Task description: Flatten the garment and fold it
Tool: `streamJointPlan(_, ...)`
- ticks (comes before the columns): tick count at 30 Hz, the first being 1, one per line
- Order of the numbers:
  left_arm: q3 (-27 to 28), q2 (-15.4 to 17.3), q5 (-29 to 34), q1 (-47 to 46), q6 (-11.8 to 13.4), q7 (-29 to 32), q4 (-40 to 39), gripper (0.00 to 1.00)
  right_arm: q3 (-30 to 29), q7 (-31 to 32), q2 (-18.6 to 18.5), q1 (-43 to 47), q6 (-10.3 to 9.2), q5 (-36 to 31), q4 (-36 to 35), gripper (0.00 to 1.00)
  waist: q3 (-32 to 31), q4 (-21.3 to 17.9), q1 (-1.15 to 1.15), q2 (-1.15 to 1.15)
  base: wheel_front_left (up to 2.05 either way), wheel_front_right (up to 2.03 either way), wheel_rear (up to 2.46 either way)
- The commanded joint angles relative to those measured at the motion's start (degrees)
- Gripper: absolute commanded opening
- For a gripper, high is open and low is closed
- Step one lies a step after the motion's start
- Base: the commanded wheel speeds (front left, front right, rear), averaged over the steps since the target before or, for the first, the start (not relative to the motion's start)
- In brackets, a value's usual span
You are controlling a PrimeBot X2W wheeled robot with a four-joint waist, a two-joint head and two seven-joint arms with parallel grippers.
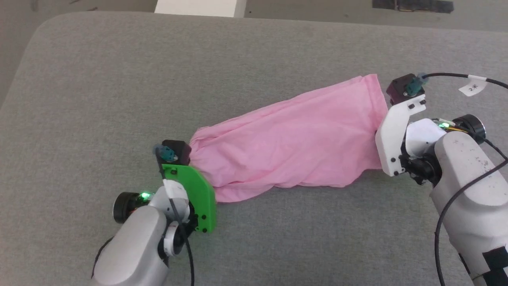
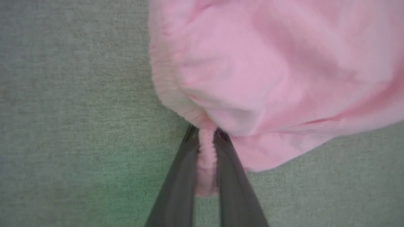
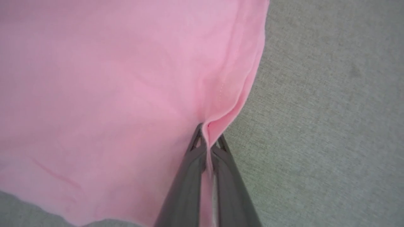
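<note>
Risks, near end first. The left gripper (image 2: 206,135) has only a thin roll of the gathered hem (image 2: 172,94) pinched. The elastic is bunchy, so a hard pull probably slips it out.

Mid-span, the garment (image 1: 293,143) lies as a rumpled tube across centre frame on the grey cushion (image 1: 119,79), with its lower edge rolled under. Stretching it lengthwise likely tightens those folds instead of flattening them; it needs spreading sideways.

At the far end, the right gripper (image 3: 206,138) bites one fold at the plain edge (image 3: 249,63). The cloth is thin, so an uneven pull between the arms could drag the whole piece right or pop one grip.

Jaws:
- **Left** (lower left of head view): closed on the hem roll. Cloth is squeezed between both fingers (image 2: 180,176), and pink shows down the gap toward the wrist.
- **Right** (right-middle of head view): nearly fully closed, with a sliver of cloth running down between the fingers.

Both sets of tips sit low over the cushion. Can't tell if they touch it.
</note>
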Motion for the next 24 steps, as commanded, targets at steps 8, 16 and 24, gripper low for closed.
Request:
streamJointPlan(8, 2.96, 3.21, -3.68, 3.47, -0.57, 1.38, -2.74, 0.0, -1.66, -1.34, -1.69, 7.86, -0.09, 4.85, -6.38, 0.0, -3.96, -2.3, 0.0, 0.0, 0.0, 0.0, 0.0)
streamJointPlan(16, 5.28, 5.97, -7.04, 8.0, 0.53, 4.79, -5.66, 0.0, -7.93, 1.31, -1.77, 22.7, -0.09, 6.94, -20.17, 0.0, -7.12, -4.66, 0.0, 0.0, 0.0, 0.0, 0.0)
streamJointPlan(24, 7.94, 8.48, -10.01, 12.07, 2.78, 8.31, -8.44, 0.0, -15.7, 4.04, 5.38, 37.51, -0.09, 5.32, -31.25, 0.0, -8.01, -5.94, 0.0, 0.0, 0.0, 0.0, 0.0)
